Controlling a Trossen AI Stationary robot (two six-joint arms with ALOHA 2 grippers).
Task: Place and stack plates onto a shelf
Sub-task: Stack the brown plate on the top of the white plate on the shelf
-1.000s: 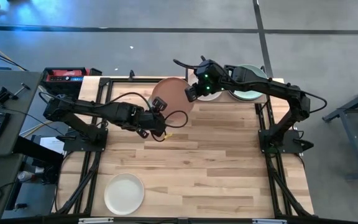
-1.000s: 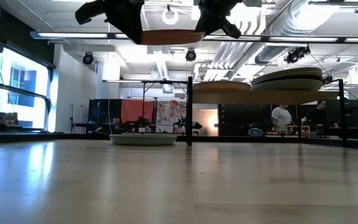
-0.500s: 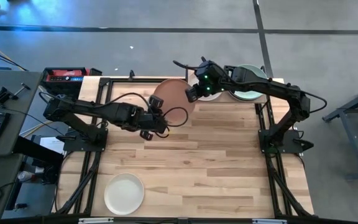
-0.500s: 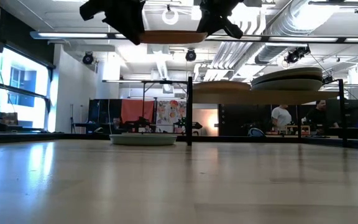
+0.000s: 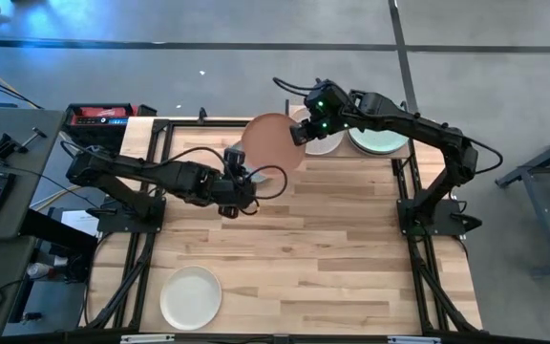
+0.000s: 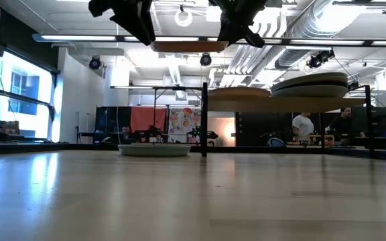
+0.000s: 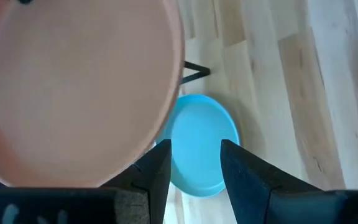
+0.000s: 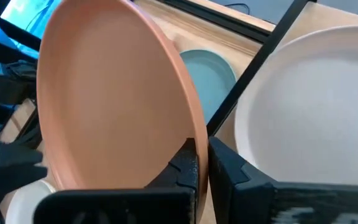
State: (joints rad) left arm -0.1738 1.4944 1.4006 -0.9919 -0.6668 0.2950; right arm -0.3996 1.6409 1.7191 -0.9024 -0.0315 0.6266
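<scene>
While the terracotta plate [image 5: 273, 141] hangs in the air at the upper middle of the high view, the right gripper [image 5: 305, 130] pinches its right-hand rim, the two fingers [image 8: 188, 163] closed thin on the edge in the right wrist view. The left gripper [image 5: 240, 172] sits just below the plate's lower left edge. In the left wrist view its fingers [image 7: 159, 163] stand apart with nothing between them, a light blue plate [image 7: 201, 144] visible through the gap on the table below.

The shelf [image 5: 337, 151] lies in the upper right of the high view, just right of the carried plate. It bears a pale plate [image 5: 322, 139] and a mint green plate [image 5: 380, 137]. From the low view only the mint green one seems to top a small stack, though the edge-on angle makes the count hard to read. A cream plate [image 5: 191, 296] lies alone at the lower left of the table [image 5: 332, 258].

My reading is that the right arm alone now carries the plate toward the shelf. To do that well, it should keep the plate near level, since a one-sided rim pinch lets it sag or swing. It should clear the black post [image 8: 263, 53], centre the plate over the pale one, lower it until it rests, and only then release.
</scene>
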